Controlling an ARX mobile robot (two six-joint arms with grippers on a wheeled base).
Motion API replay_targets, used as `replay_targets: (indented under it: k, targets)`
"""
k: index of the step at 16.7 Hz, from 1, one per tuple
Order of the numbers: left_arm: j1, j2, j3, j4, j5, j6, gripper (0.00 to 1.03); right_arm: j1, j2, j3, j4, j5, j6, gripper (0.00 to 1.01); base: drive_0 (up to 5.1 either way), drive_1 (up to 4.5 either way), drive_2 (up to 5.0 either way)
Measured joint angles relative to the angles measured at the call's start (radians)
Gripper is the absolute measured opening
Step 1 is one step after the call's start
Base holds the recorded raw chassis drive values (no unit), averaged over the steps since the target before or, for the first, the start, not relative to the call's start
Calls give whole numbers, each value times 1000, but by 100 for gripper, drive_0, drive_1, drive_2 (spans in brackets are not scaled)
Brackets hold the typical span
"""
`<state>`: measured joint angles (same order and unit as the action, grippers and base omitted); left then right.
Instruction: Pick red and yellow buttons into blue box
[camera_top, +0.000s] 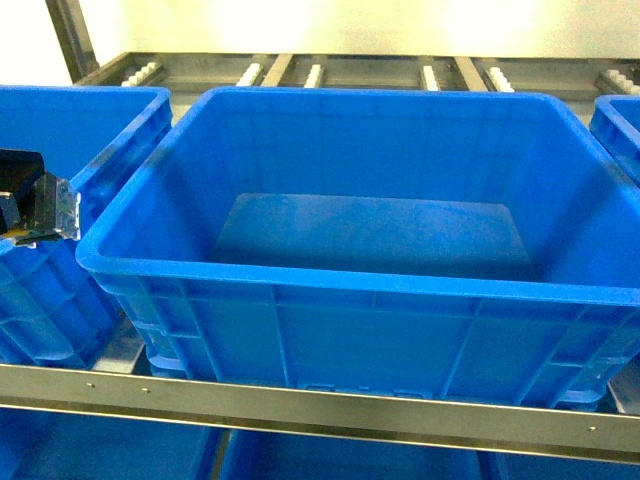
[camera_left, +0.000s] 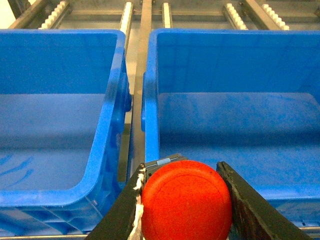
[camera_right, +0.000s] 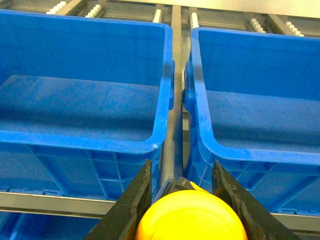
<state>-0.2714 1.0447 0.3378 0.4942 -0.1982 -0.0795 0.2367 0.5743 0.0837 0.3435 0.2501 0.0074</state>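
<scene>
left gripper (camera_left: 182, 200) clamped on red button (camera_left: 186, 202), box (camera_left: 235, 115) just ahead and below | right gripper (camera_right: 182, 200) clamped on yellow button (camera_right: 192, 217), box (camera_right: 85, 100) ahead to the left, not yet over rim | carry each well past near rim, lower inside, then release

The yellow button (camera_right: 192, 216) is clamped cap-up between the dark fingers (camera_right: 131, 207) of the right gripper (camera_right: 184, 200). Two blue crates (camera_right: 90, 135) (camera_right: 250, 150) are seen beyond, side by side on a metal roller rack (camera_right: 176, 60), a narrow gap between them.
</scene>
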Motion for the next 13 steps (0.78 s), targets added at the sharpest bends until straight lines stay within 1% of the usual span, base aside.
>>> replay_targets:
  k: [13]
  targets:
    - [6,0,0,-3,-5,0,33,0,0,0,0,-1,0,32,0,0,0]
